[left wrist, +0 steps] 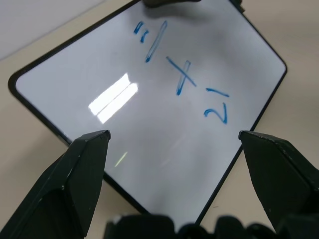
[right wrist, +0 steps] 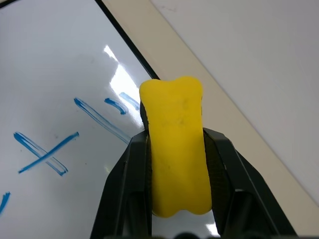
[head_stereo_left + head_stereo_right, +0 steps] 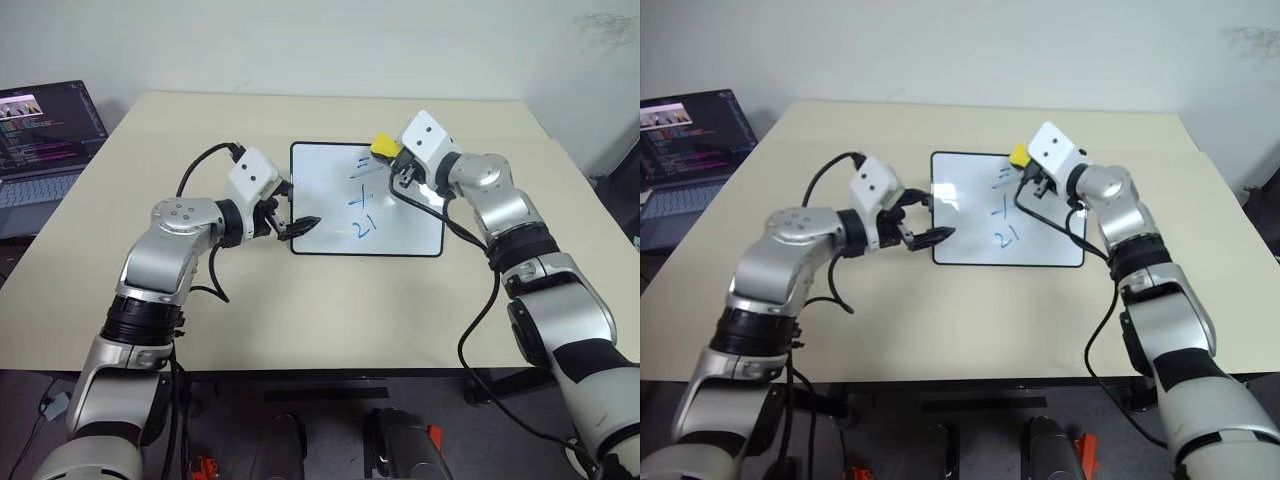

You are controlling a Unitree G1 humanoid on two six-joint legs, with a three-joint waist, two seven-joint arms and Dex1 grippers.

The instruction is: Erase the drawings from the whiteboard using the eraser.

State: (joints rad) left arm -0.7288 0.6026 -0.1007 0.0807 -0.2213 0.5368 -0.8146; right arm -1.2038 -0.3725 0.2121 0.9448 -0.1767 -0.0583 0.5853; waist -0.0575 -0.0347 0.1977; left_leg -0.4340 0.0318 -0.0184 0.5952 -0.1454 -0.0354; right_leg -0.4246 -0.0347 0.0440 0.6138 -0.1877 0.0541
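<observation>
Lying flat mid-bench, the glossy black-framed whiteboard [image 3: 330, 205] carries thin blue drawings [image 3: 361, 195]. The right tool [image 3: 392, 156] clamps the yellow, bone-shaped eraser [image 3: 384, 146] over the board's far edge. The left tool [image 3: 292, 208], fingers spread and empty, overhangs its left edge. A laptop [image 3: 42, 140] sits far left of the beige bench [image 3: 300, 310].

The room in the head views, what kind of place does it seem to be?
Probably an office or a lab workspace. A plain beige table stands against a bare white wall, an open laptop shows code-like text on its dark screen, and a small whiteboard lies on the table.
</observation>
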